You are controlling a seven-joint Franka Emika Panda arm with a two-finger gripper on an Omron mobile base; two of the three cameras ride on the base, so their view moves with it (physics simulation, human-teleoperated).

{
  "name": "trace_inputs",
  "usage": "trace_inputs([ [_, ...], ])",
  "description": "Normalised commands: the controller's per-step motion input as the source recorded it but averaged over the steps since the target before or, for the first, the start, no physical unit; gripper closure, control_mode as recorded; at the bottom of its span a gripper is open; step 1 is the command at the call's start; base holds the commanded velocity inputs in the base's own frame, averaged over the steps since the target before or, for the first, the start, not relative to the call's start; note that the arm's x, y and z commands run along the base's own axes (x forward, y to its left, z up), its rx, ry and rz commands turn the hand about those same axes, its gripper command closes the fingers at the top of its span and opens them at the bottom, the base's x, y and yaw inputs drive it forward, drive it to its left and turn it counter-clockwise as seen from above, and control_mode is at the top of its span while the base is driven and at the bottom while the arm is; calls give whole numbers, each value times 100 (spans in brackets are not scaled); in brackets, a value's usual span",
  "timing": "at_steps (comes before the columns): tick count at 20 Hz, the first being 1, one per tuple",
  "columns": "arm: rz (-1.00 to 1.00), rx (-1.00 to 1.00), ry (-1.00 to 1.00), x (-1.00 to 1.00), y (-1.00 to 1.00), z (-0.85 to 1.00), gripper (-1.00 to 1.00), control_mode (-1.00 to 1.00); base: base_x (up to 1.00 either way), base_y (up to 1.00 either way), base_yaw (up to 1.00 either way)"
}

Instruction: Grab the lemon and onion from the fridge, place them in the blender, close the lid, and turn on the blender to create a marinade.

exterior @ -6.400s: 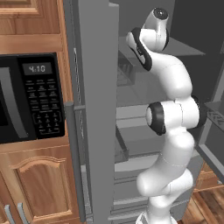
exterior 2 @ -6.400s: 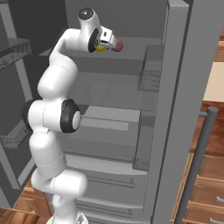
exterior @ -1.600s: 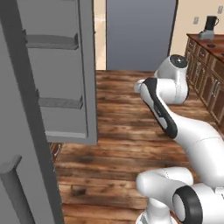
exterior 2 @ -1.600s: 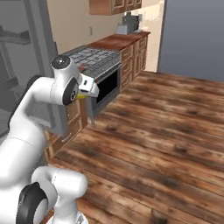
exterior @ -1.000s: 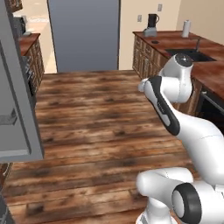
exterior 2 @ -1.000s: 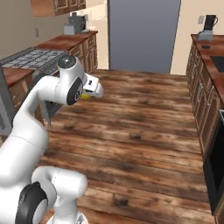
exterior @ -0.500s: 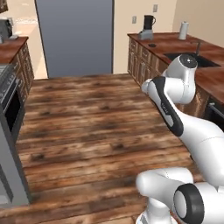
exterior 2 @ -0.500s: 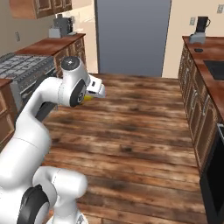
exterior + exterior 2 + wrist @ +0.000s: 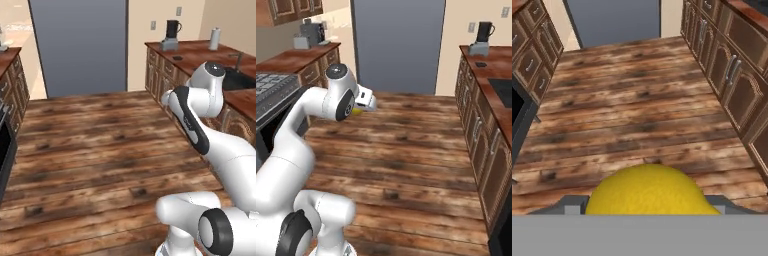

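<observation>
Since the earlier pictures the base has driven away from the fridge and swung round, so all of the left base view has changed: open shelves have given way to wooden floor, with the blender [image 9: 170,35] now standing at the far end of the right-hand worktop [image 9: 200,50], near a white paper-towel roll [image 9: 215,38]. The arm is folded up in front of that worktop.

From the right base view, the gripper [image 9: 367,104] is carried high over the floor with the lemon [image 9: 358,111] showing as a sliver of yellow under it; the blender is well apart, at the back right, with a small dark flat piece lying on the worktop near it, possibly the lid.

Looking along the hand view, the lemon [image 9: 649,191] sits large and close between the jaws, which stand wide and clasp it.

Judged from this, the lemon is on its way to the blender, and the onion is probably left to fetch.
</observation>
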Motion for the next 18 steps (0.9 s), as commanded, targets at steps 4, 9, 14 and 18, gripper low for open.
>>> trace_inputs([
  [4,0,0,0,0,0,0,100,100,100,-14,-11],
  [9,0,0,0,0,0,0,100,100,100,-12,-12],
  [14,0,0,0,0,0,0,100,100,100,-13,-13],
  [18,0,0,0,0,0,0,100,100,100,-12,-12],
])
